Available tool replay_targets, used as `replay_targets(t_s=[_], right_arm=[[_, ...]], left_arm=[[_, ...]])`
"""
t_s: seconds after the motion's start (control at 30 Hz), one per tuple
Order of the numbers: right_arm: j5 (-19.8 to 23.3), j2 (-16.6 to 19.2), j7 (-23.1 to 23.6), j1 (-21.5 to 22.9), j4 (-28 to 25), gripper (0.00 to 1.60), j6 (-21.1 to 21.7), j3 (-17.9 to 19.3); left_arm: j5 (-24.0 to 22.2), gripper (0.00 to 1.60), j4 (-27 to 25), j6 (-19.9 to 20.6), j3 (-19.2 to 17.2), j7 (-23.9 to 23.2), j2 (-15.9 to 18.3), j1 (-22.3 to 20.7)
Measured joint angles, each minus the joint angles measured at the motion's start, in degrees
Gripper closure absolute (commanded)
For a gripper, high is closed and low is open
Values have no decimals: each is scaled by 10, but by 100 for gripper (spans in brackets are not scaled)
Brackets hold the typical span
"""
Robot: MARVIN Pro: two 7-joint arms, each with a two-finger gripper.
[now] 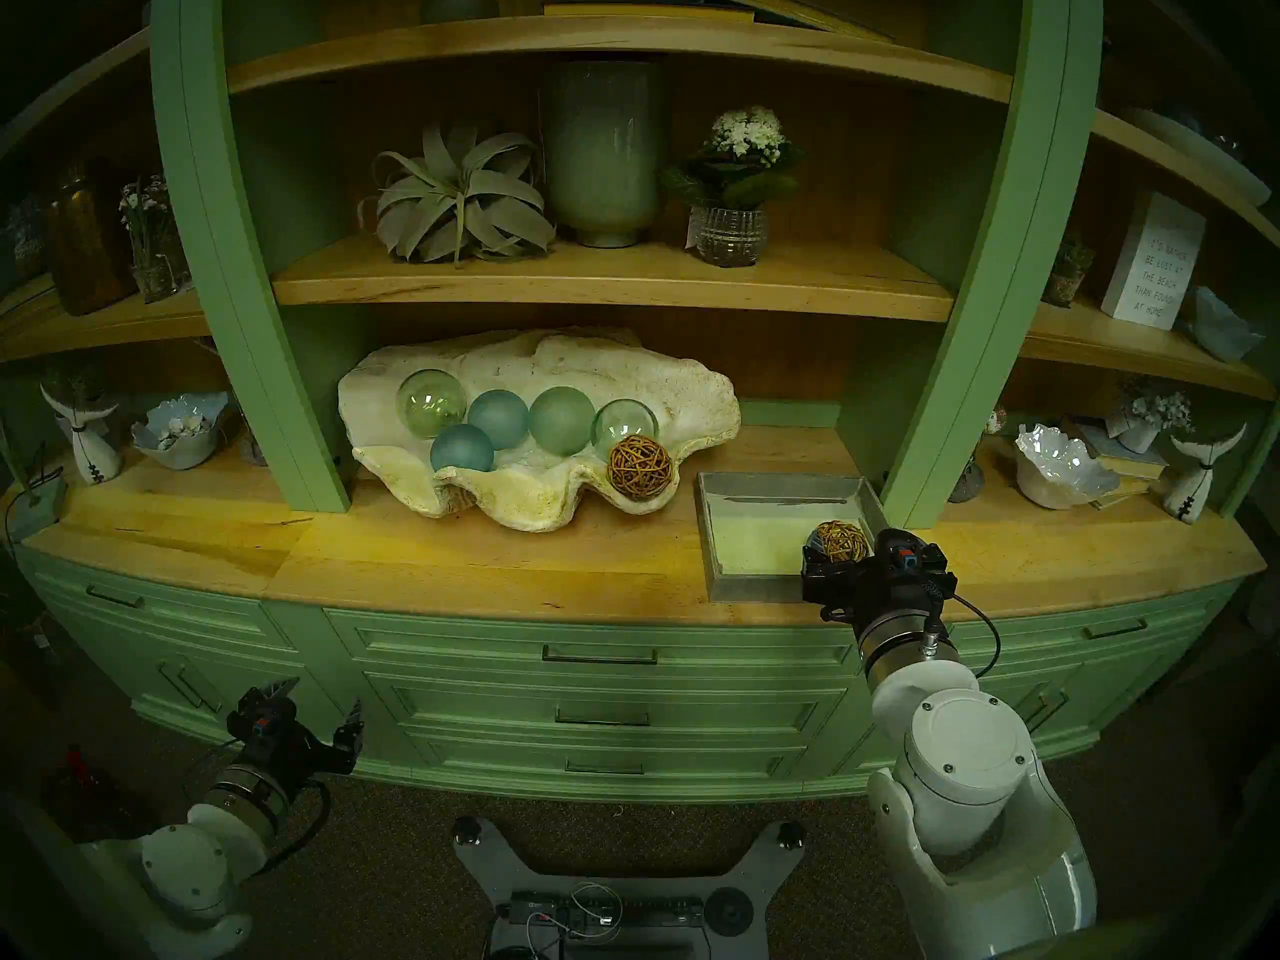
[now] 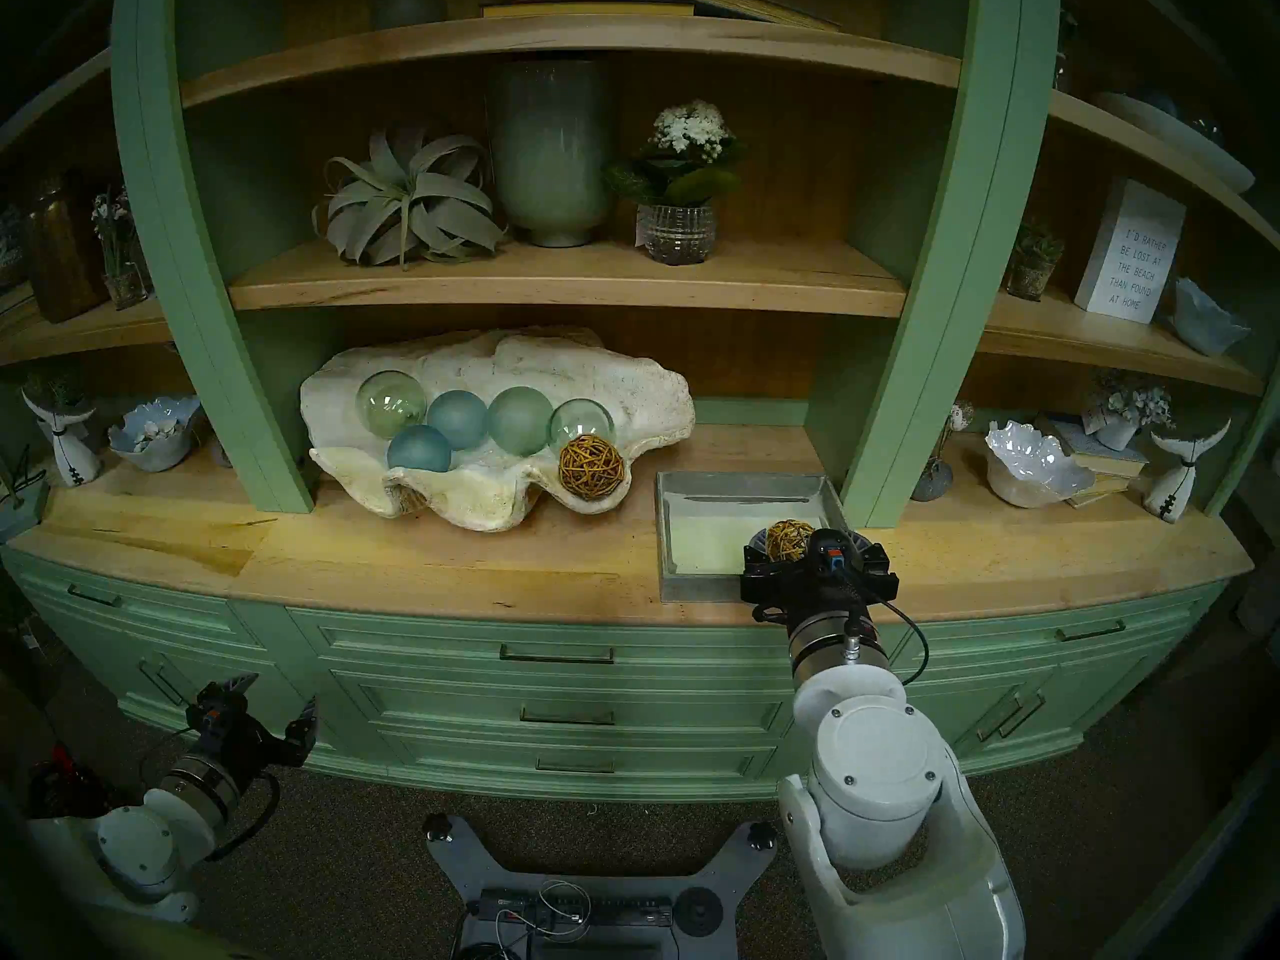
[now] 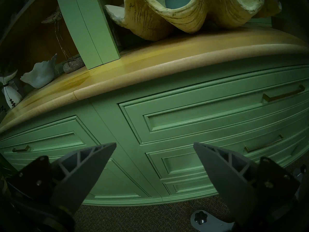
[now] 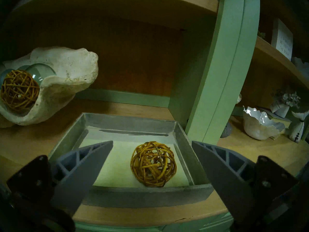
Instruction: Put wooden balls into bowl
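Inside clam shell [image 1: 540,501]: one rattan ball [image 1: 639,467]; second [image 4: 153,164] in tray [image 4: 147,190]; both end effectors agape.

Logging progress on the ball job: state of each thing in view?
Woven ball: lying in the shell, right end.
Second woven ball: loose in the grey tray.
Shell: upright, holding five glass balls.
Grey tray: on the counter.
Right claw: open, empty.
Left claw: open, empty.

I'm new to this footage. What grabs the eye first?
The giant clam shell on the wooden counter, holding glass balls and one rattan ball at its right end. Right of it, a second rattan ball lies in the grey tray, just ahead of the open right gripper.
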Motion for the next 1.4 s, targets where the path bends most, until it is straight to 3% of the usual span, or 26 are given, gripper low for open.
replay_targets(t_s=[0.47, 0.9, 1.4], right_arm=[[35, 1, 31, 70, 95, 0, 2, 38], [38, 1, 49, 123, 118, 0, 14, 21], [37, -12, 41, 139, 127, 0, 25, 17]], left_arm=[[0, 0, 0, 0, 0, 0, 0, 0], [0, 0, 0, 0, 1, 0, 0, 0], [0, 0, 0, 0, 1, 1, 1, 0]])
